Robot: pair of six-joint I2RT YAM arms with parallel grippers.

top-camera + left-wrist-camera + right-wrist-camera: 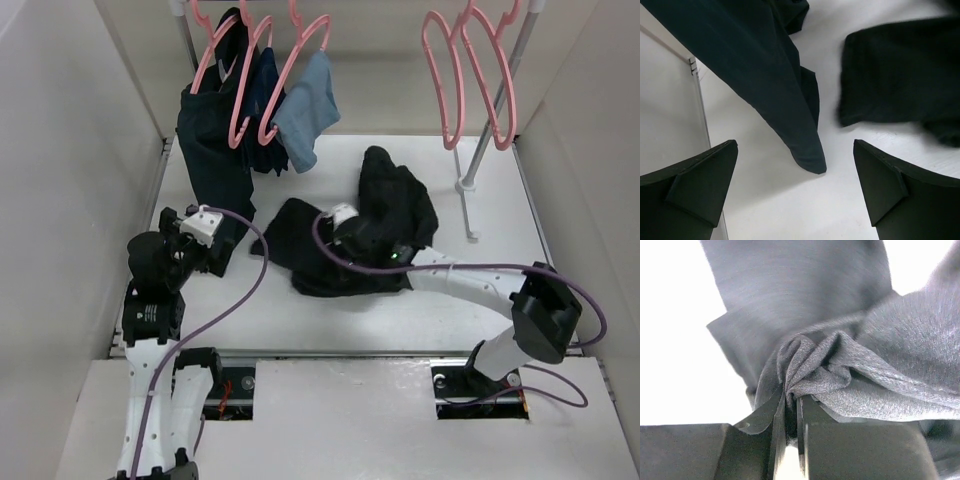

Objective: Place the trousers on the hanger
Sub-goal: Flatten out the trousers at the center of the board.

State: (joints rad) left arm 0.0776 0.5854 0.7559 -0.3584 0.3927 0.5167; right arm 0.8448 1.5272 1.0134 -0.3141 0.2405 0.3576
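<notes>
The black trousers (330, 250) lie crumpled on the white table, one part pulled up into a peak at the back right. My right gripper (358, 232) is shut on a bunched fold of the trousers (820, 365), the fabric pinched between its jaws. My left gripper (210, 250) is open and empty at the table's left, its fingers (695, 185) wide apart above bare table. The trousers' edge (900, 75) shows at the upper right of the left wrist view. Two empty pink hangers (470, 75) hang on the rail at the back right.
A dark navy-teal garment (215, 150) hangs from pink hangers (245, 70) at the back left, its hem (805, 145) reaching the table just ahead of my left gripper. A small light blue cloth (305, 110) hangs beside it. The rack's metal leg (470, 170) stands at the back right.
</notes>
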